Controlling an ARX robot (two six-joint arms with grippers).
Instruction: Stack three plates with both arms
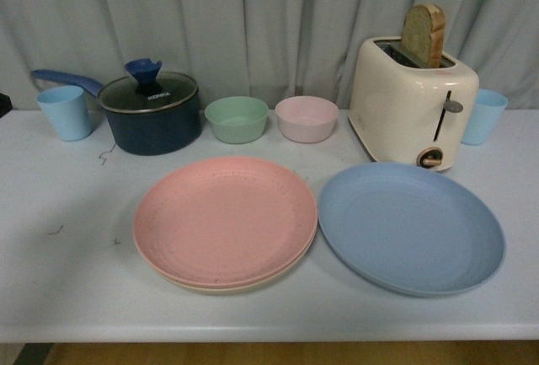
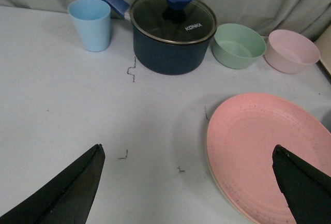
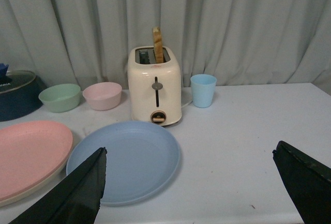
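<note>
Pink plate covers what seems a cream plate; blue plate beside.

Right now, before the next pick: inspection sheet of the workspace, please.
Surface: white table, few small dark marks on its left part.
Job's things: pink plate sits on cream plate; blue plate alone to their right, unstacked.
Clutter: lidded saucepan, left cup, right cup, green bowl, pink bowl, toaster holding bread slice, all at the back.
Grippers: left gripper and right gripper open, empty.
Cables: white cord beside the toaster.
Surroundings: grey curtain behind; wood floor below.
</note>
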